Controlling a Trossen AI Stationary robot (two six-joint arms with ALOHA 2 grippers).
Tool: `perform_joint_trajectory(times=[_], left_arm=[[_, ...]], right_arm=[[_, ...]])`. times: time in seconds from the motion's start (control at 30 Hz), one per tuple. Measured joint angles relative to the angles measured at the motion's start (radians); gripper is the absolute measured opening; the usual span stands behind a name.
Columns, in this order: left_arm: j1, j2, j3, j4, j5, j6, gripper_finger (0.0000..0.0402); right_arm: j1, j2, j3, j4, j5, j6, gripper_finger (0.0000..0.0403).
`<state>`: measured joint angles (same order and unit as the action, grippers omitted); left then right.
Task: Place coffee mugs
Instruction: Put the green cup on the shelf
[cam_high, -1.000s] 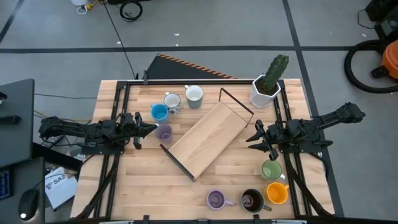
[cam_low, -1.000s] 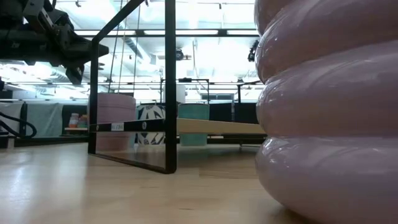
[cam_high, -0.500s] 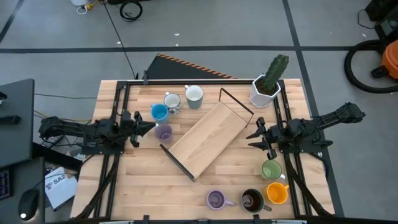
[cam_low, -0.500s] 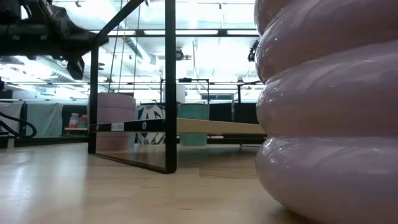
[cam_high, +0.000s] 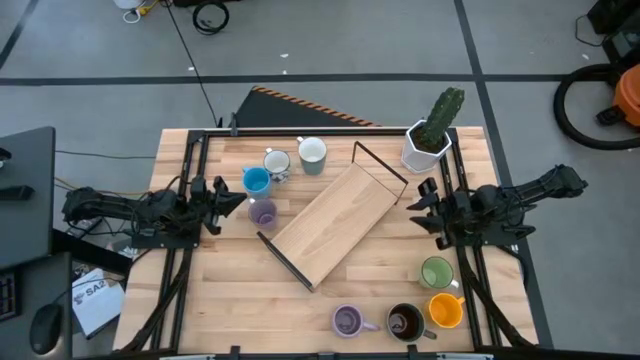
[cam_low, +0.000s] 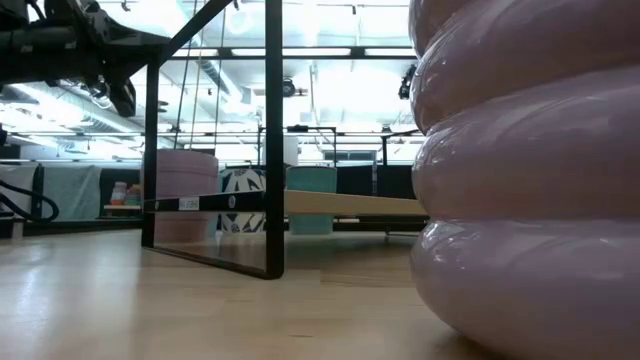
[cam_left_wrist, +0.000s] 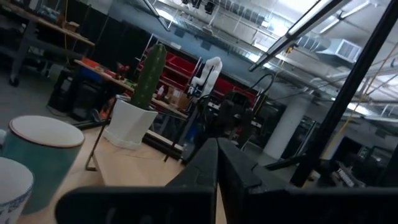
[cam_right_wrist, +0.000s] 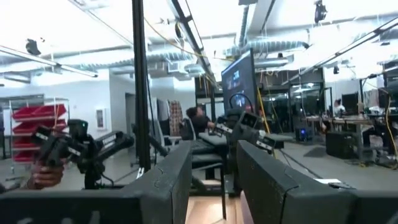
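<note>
Broadly, the counter (cam_high: 215, 300) is dominated by a wooden tray (cam_high: 330, 225) with wire ends lying diagonally at its centre — no mug has been placed on it. Three mugs and a lavender mug (cam_high: 262, 212) stand near the far-left corner; the green mug (cam_high: 437, 272) and three more occupy the near-right corner. Both arms hover at opposite side edges. The left pincer (cam_high: 237, 204) appears closed and empty, the right pincer (cam_high: 422, 203) parted and empty. Since a second ago, both have risen — a first grasp is judged still pending.
</note>
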<state>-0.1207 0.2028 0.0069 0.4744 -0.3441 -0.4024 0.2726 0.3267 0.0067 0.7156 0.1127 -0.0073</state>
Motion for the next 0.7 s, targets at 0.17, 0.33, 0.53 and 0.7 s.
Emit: perform_joint_trajectory(times=[0.17, 0.33, 0.53, 0.7], left_arm=[[0.0, 0.0, 0.0, 0.0, -0.001, 0.04, 0.0009], [0.0, 0.0, 0.0, 0.001, 0.01, 0.08, 0.0009], [-0.002, 0.0, 0.0, 0.021, 0.227, 0.174, 0.0009], [-0.001, 0.0, 0.0, 0.036, 0.249, 0.179, 0.0009]], right_arm=[[0.0, 0.0, 0.0, 0.009, -0.001, 0.149, 0.0134], [0.0, 0.0, 0.0, 0.009, -0.002, 0.268, 0.0134], [-0.001, 0.003, 0.015, -0.01, 0.025, 0.283, 0.0134], [-0.019, 0.039, 0.152, -0.207, 0.034, 0.268, 0.0134]])
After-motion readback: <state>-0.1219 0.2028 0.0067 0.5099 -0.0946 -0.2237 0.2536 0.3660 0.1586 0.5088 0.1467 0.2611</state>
